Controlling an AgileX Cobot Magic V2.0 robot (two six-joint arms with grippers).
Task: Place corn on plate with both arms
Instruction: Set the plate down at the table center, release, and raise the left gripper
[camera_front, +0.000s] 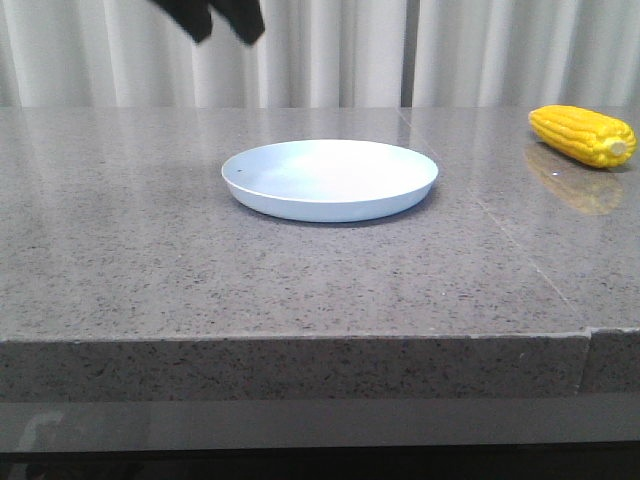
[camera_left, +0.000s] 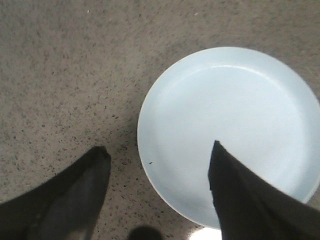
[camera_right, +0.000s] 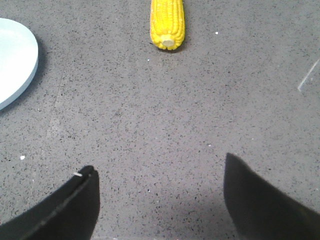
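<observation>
Item one, the grey stone table (camera_front: 150, 260); item two, the empty plate (camera_front: 330, 178) at its centre; item three, the corn (camera_front: 583, 135), well apart at the far right. You would likely have found the cob stiff, light and prone to roll, best gripped across mid-length. Your right wrist view showed its pale stub end and the right gripper (camera_right: 160, 200) spread and holding nothing, while the left gripper (camera_left: 159, 175), likewise spread, hung over the plate's rim.
</observation>
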